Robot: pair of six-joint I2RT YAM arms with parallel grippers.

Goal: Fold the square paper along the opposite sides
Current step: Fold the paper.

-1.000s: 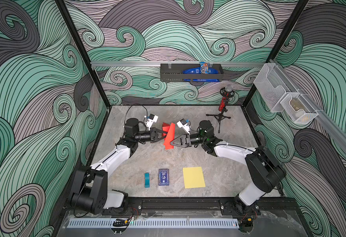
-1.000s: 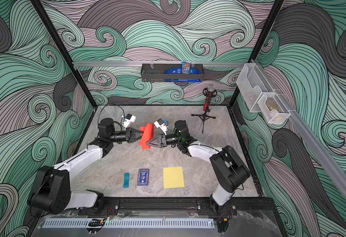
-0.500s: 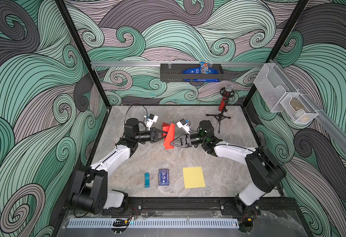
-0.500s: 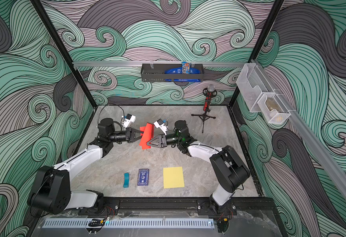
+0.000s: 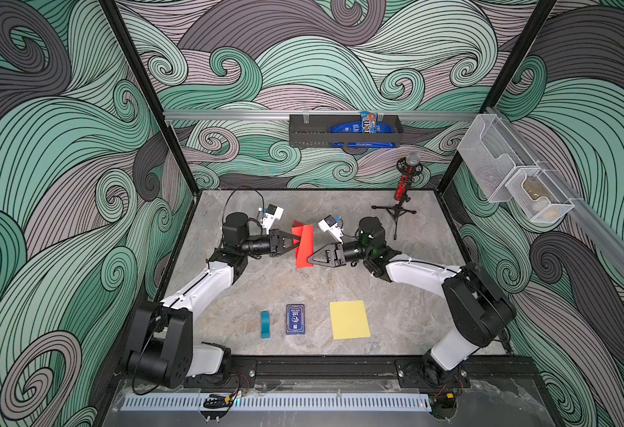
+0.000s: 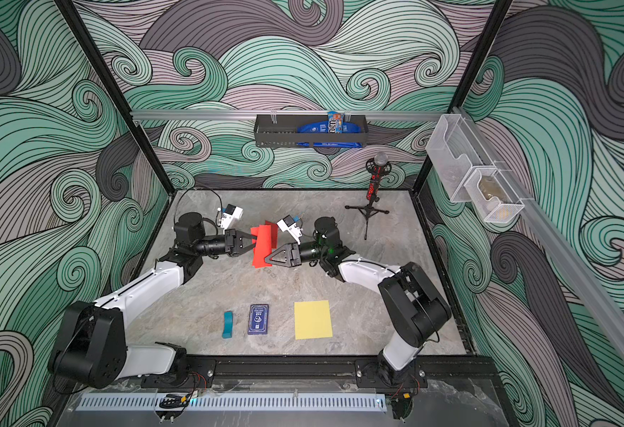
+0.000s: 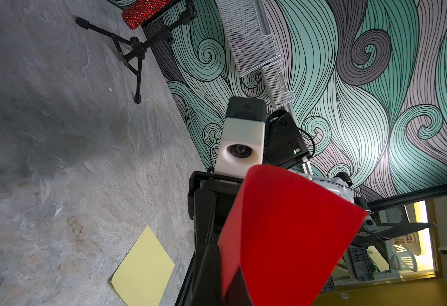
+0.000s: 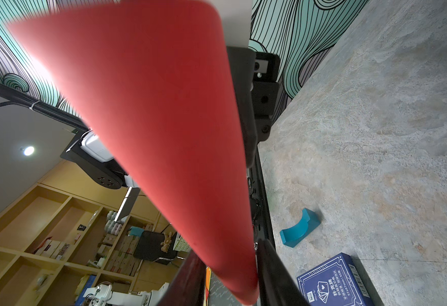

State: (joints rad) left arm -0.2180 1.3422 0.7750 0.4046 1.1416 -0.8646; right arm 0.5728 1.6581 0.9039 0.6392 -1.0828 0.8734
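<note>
Left gripper (image 5: 295,242): jaws pressed together on one edge of the red square paper sheet (image 5: 303,247). In both top views the sheet is held above the grey stone-look tabletop (image 5: 266,288), mid-table between the arms. Right gripper (image 5: 309,261): tips at the sheet's opposite side.
Left wrist view: bowed sheet (image 7: 283,233) pinched at the black fingers (image 7: 207,270).
Right wrist view: curled sheet (image 8: 150,106) lies between the fingers (image 8: 275,270); whether they clamp it cannot be told.
</note>
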